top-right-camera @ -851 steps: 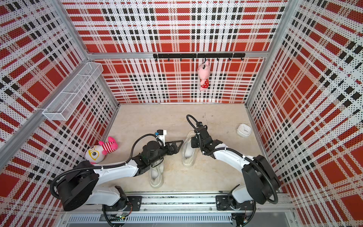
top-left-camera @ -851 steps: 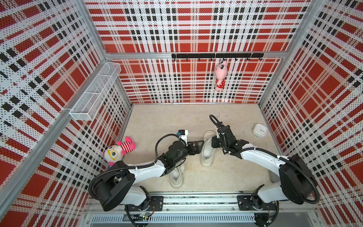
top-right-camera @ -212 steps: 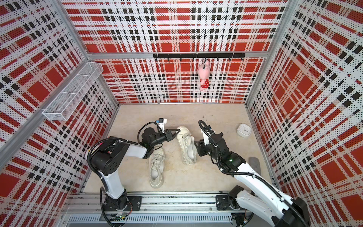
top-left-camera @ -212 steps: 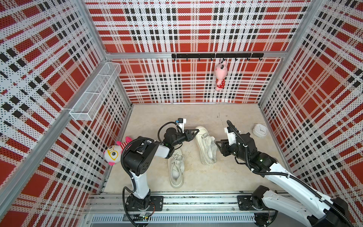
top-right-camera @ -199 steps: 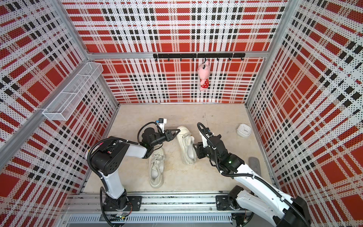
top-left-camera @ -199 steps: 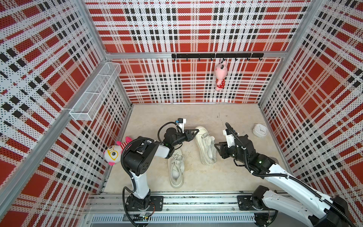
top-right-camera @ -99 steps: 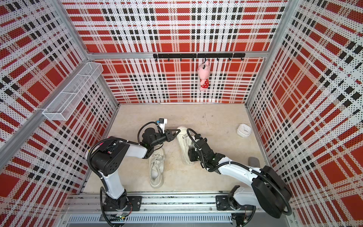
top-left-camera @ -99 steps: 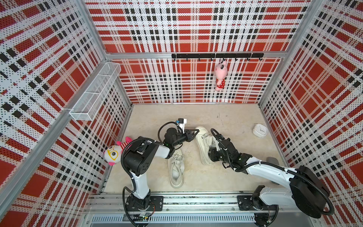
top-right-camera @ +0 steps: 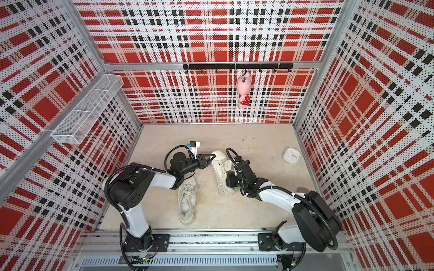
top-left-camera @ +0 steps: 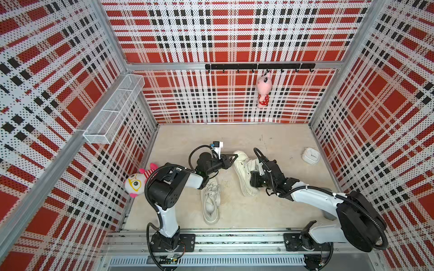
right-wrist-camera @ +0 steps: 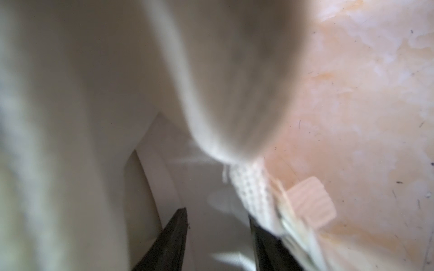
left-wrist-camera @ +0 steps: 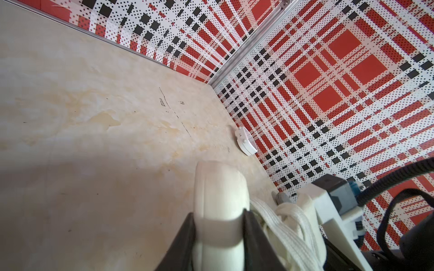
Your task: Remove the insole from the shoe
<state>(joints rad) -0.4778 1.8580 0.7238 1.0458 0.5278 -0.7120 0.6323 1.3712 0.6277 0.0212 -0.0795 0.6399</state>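
A white shoe lies tipped on its side at mid-floor, seen in both top views. My left gripper is shut on its toe end; in the left wrist view the black jaws clamp the shoe's toe rim, with the laces beside them. My right gripper is at the shoe's heel opening. Its wrist view is blurred: the open gripper sits inside the shoe's mouth, nothing between the fingers. I cannot make out the insole; it is hidden inside the shoe.
A second white shoe lies flat toward the front rail. A small white device sits near the right wall and a plush toy at the left wall. A pink plush hangs from the back hook rail; a wire basket is mounted on the left wall.
My right arm has swung in to the shoe's heel opening, and its jaws have spread wider. The left gripper has moved across and closed on the toe.
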